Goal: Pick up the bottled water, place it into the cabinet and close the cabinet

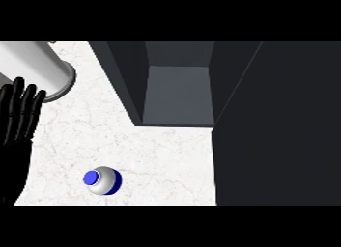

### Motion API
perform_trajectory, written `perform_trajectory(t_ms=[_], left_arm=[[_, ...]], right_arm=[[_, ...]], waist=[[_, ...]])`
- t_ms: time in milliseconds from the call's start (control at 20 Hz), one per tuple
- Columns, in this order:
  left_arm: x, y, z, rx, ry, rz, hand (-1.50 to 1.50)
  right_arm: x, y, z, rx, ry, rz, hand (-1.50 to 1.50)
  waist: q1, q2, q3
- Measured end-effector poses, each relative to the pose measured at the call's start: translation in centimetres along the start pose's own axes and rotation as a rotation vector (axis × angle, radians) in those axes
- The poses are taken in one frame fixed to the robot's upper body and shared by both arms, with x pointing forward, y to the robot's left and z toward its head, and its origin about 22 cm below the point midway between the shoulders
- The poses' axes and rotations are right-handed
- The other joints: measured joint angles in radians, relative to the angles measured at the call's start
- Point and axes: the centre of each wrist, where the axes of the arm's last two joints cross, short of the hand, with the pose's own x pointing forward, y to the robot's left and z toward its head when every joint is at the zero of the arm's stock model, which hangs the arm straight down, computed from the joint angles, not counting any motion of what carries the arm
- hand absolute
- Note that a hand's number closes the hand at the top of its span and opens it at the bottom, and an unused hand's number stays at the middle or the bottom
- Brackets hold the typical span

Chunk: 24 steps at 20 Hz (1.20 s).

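Observation:
The bottled water (102,181) stands upright on the white marble counter (151,154) near the front, seen from above as a pale round body with a blue cap. Behind it the dark cabinet (178,91) stands open, its grey inside bare; its dark door (283,125) fills the right side of the view. My left hand (9,130) rests open at the left edge with its fingers pointing up, well left of the bottle and apart from it. My right hand does not show.
A tall pale cylinder (37,65) stands at the back left of the counter, just above my left hand's fingertips. The cabinet's left wall (119,82) rises from the counter behind the bottle.

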Motion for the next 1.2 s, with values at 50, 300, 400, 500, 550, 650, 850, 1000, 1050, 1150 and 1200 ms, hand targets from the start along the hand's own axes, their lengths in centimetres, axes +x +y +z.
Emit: perform_trajectory(t_ms=[50, 300, 400, 500, 550, 650, 850, 1000, 1050, 1150, 1200], left_arm=[[0.1, 0.3, 0.2, 0.002, -0.004, 0.002, -1.5], [1.7, 0.3, 3.1, -0.003, -0.049, 0.035, -1.5], [1.3, -0.1, 4.2, 0.003, 0.046, 0.086, -1.5], [1.3, -0.6, 5.2, 0.012, 0.112, 0.126, -1.5], [1.6, -0.7, 6.0, 0.012, 0.132, 0.14, -1.5], [2.5, -1.3, 7.2, 0.014, 0.166, 0.163, -1.5], [4.1, -2.3, 8.9, 0.014, 0.197, 0.173, -1.5], [4.9, -2.8, 10.0, 0.022, 0.232, 0.169, -1.5], [5.0, -3.0, 10.2, 0.026, 0.239, 0.165, -1.5], [5.3, -3.1, 10.7, 0.035, 0.258, 0.163, -1.5], [5.0, -3.2, 11.0, 0.035, 0.266, 0.156, -1.5]], right_arm=[[0.3, -0.1, -0.1, 0.002, -0.001, -0.005, -1.5], [1.4, 0.0, 0.8, 0.004, -0.011, -0.036, -1.5], [0.9, 0.4, 1.9, 0.026, 0.088, -0.092, -1.5], [1.5, 0.6, 2.9, 0.046, 0.156, -0.133, -1.5], [1.9, 0.6, 3.4, 0.049, 0.185, -0.149, -1.5], [2.6, 0.5, 4.3, 0.062, 0.22, -0.173, -1.5], [5.0, -0.2, 6.1, 0.069, 0.256, -0.19, -1.5], [4.9, -0.2, 6.9, 0.069, 0.278, -0.192, -1.5], [4.9, 0.0, 7.2, 0.071, 0.287, -0.201, -1.5], [5.0, 0.2, 7.7, 0.076, 0.3, -0.211, -1.5], [5.0, 0.1, 7.9, 0.076, 0.307, -0.207, -1.5]], waist=[[-0.003, 0.002, 0.003], [-0.009, 0.007, 0.012], [-0.009, 0.007, 0.013], [-0.012, 0.007, 0.014], [-0.012, 0.006, 0.014], [-0.011, 0.006, 0.014], [-0.014, 0.006, 0.015], [-0.014, 0.007, 0.015], [-0.014, 0.007, 0.015], [-0.014, 0.007, 0.015], [-0.014, 0.007, 0.015]])
